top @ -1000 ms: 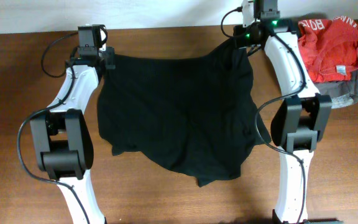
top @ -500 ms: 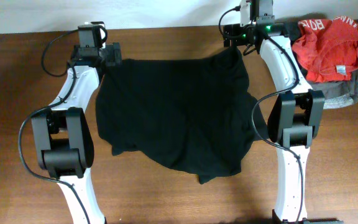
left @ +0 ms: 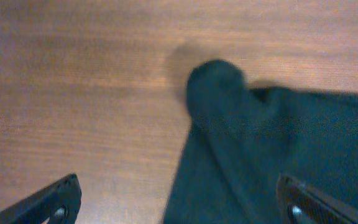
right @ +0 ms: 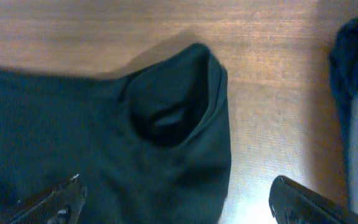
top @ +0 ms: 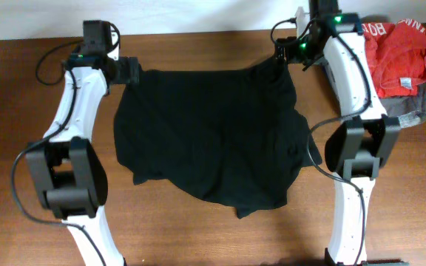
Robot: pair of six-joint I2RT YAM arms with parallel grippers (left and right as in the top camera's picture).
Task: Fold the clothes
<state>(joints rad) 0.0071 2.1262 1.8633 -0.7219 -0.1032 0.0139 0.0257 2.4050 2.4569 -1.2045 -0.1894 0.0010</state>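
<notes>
The clothes, one large black garment, lie spread across the middle of the wooden table. My left gripper hovers at its far left corner, open and holding nothing. In the left wrist view that corner lies flat on the wood ahead of the wide-apart fingers, and my left gripper stands over the garment's edge. My right gripper is open above the far right corner. In the right wrist view this corner stands slightly rumpled, and my right gripper is empty over the cloth.
A red garment with white lettering lies at the far right on a grey garment, close beside the right arm. The arm bases flank the black garment. Bare wood shows in front and at the far left.
Both grippers have opened and let go of the garment's far corners, which now rest on the table. Both arms have shifted a little.
</notes>
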